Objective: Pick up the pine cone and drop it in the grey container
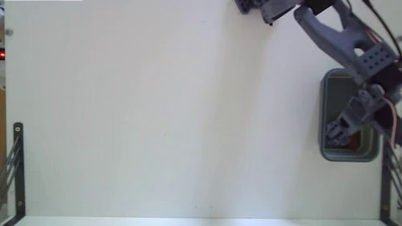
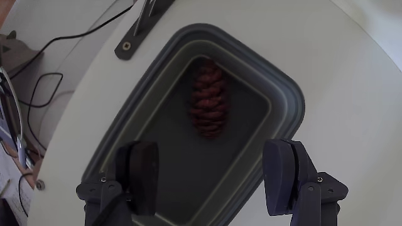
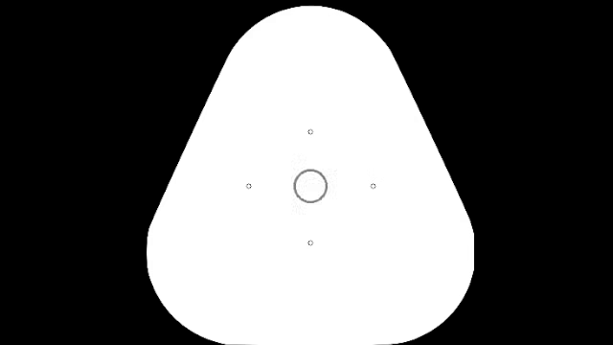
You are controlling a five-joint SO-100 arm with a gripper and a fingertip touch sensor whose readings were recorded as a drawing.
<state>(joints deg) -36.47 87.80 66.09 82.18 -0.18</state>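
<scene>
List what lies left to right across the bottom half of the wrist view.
Cables on the floor → left finger → pine cone inside the grey container → right finger → white table.

A white counter (image 1: pixel 157 113) fills the fixed view, evenly lit and without strong shadows. Black metal brackets (image 1: pixel 14 169) stand at its lower left and lower right corners. In the wrist view, black cables (image 2: pixel 47 81) lie on a pale floor (image 2: pixel 38 25) beyond the counter's edge.

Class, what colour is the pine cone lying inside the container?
Reddish-brown, seen best in the wrist view: pine cone.
</scene>
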